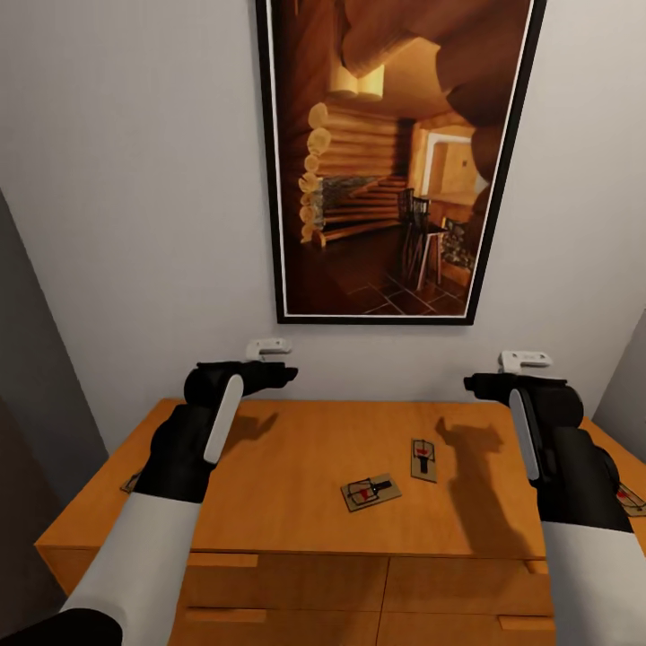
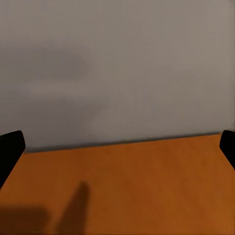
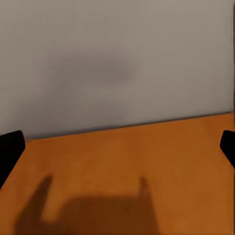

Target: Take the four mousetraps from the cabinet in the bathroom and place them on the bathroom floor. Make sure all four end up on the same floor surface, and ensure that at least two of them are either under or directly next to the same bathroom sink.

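Note:
The orange-brown cabinet (image 1: 278,502) stands against the wall below me, its drawers shut. Two mousetraps lie flat on its top, one (image 1: 371,492) near the middle and another (image 1: 423,459) just behind it to the right. A third mousetrap (image 1: 632,499) peeks out at the right edge behind my right forearm. A corner of another mousetrap (image 1: 132,482) shows at the left edge beside my left arm. My left gripper (image 1: 276,361) hovers open over the back left of the top. My right gripper (image 1: 495,373) hovers open over the back right. Both wrist views show the bare cabinet top (image 2: 127,186) (image 3: 122,166) with wide-apart fingers (image 2: 10,152) (image 3: 10,152).
A tall framed picture (image 1: 395,152) of a log interior hangs on the grey wall (image 1: 135,197) right behind the cabinet. A darker grey surface (image 1: 36,377) rises at the left. Drawer fronts (image 1: 287,583) face me along the lower edge.

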Tool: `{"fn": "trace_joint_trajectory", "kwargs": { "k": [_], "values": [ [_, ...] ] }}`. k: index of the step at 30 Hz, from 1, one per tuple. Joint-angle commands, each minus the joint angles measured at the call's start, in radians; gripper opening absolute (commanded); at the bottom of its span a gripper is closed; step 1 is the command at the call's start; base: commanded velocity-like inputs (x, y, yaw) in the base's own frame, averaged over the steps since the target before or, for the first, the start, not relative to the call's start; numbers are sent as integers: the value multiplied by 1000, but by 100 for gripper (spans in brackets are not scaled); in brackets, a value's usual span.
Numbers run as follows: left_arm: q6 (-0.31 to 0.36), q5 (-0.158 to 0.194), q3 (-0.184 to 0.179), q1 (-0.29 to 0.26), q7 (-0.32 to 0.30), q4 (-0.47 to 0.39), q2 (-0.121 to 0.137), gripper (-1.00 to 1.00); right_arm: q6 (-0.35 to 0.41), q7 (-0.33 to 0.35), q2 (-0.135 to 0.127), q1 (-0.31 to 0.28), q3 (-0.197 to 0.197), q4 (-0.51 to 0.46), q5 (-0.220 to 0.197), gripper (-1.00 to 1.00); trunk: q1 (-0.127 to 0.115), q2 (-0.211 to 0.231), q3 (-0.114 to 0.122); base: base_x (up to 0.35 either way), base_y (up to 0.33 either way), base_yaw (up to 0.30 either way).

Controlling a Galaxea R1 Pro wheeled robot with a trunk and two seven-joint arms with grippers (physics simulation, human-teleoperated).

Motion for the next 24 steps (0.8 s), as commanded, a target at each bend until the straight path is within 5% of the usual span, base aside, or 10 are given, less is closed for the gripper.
{"fn": "trace_joint_trajectory", "kwargs": {
  "k": [1,24],
  "values": [
    [-2,8,0,1,6,-1,0,100,5,2,0,-1,2,-7,6,100,0,-1,-1,0,0,0],
    [-69,7,-4,41,4,-1,2,100,5,3,11,1,10,-57,1,100,0,-1,-1,0,0,0]
  ]
}}
